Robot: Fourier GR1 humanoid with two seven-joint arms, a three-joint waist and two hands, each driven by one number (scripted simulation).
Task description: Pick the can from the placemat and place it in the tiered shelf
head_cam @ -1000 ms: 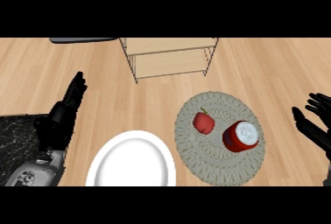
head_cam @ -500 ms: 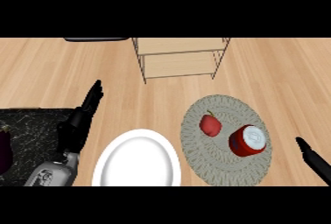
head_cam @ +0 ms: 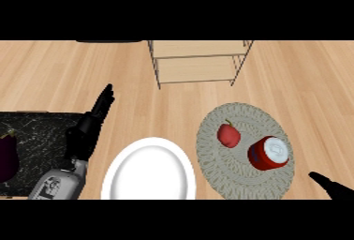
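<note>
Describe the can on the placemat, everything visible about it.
The can is a short red cylinder with a pale, whitish-grey lid that looks metallic. It appears to stand upright, lid facing up toward the camera. It sits on the right part of the round, woven grey placemat, just right of a red pepper-like fruit; the two look close but apart. No hand touches it: the right hand shows only at the lower right edge, off the mat, and the left hand is far over on the left.

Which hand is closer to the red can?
Right. The right hand shows at the lower right corner, just beyond the placemat holding the can. The left hand is far across the white plate.
</note>
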